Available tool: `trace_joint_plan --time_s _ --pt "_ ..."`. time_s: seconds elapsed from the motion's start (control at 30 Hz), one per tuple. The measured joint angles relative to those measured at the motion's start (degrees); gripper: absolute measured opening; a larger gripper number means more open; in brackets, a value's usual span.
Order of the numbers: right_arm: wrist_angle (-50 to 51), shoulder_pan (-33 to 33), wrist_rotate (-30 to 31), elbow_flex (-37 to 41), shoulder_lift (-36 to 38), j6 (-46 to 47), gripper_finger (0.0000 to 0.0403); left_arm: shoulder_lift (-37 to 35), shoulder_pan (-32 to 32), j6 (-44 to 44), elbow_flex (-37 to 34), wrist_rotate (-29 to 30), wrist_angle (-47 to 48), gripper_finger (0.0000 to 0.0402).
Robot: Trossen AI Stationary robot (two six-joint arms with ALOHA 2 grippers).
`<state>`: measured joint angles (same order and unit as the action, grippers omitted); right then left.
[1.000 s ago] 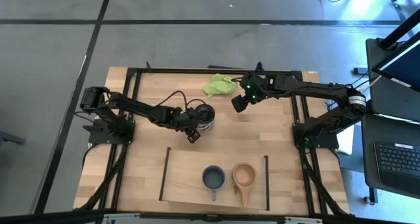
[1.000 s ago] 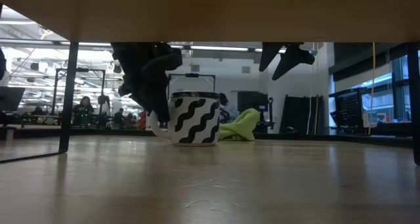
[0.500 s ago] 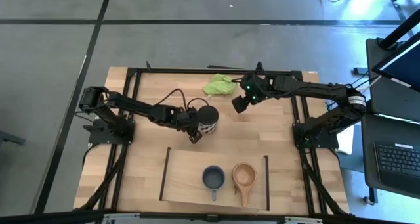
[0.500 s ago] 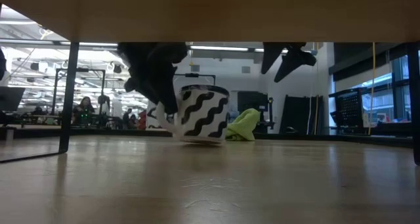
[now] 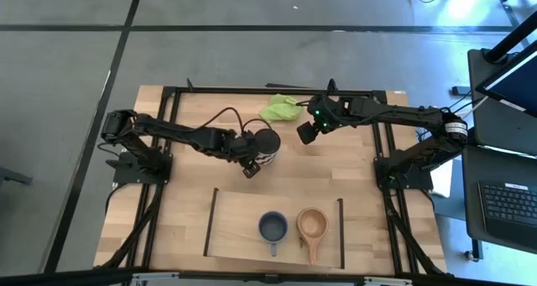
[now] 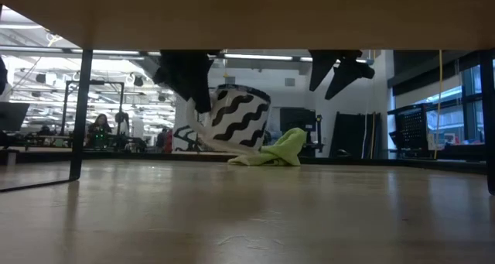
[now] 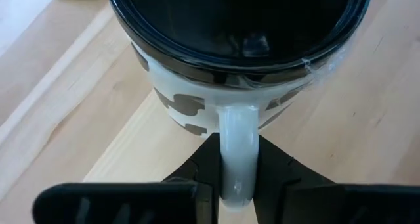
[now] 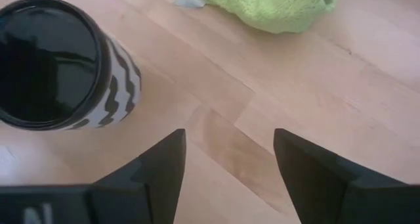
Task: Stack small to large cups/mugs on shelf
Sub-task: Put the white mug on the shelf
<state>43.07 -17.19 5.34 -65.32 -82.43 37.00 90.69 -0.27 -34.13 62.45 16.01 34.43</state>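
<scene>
White mug (image 6: 238,117) with black wavy bands and dark inside, lifted clear of the tabletop (image 5: 336,173), tilted, base swung away from the lime-green cloth (image 6: 272,150). Held by its handle (image 7: 237,152), clamped between the fingers of the left gripper (image 7: 237,188). In the high view mug (image 5: 266,145) just beyond the shelf's far edge, close beside the cloth (image 5: 282,109).

Shelf (image 5: 235,227): light-wood board with thin black bars on its short sides, on the tabletop's near part. On it the blue-grey mug (image 5: 273,227) and, just beside it on the right arm's side, the tan wooden cup (image 5: 312,225); both upright, handles pointing to the near edge, apart from each other.

Right gripper (image 5: 305,132) hanging above the tabletop, near the white mug and just beside the cloth, fingers (image 8: 154,168) spread apart, nothing between them. Seen from the right wrist: mug (image 8: 56,69) and cloth (image 8: 275,6) below on the wood.

Tabletop: pale butcher-block planks, visible seams and grain, black metal frame along the edges. Grey floor with dark lines beyond the mug's side of the table. In the low view, an open hall behind the mug: bright ceiling lights, black stands, windows at the far side, people (image 6: 99,125) seated in the distance, too small to tell more.
</scene>
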Motion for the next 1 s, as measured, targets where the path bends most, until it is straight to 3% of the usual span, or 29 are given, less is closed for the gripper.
trace_joint_plan --time_s 0.17,0.5,1.0 --pt "0.0 -1.0 0.7 0.0 0.0 -1.3 0.0232 -0.7 0.0 -2.2 2.9 0.2 4.2 0.0047" --pt "-0.1 -3.8 0.7 0.0 0.0 -5.5 0.0232 -5.3 -1.7 -11.0 12.0 6.7 18.4 0.0047" --pt "-0.5 -4.8 -3.9 0.0 0.0 -12.7 0.0232 -4.8 -18.4 -43.4 25.9 17.2 38.0 0.0047"
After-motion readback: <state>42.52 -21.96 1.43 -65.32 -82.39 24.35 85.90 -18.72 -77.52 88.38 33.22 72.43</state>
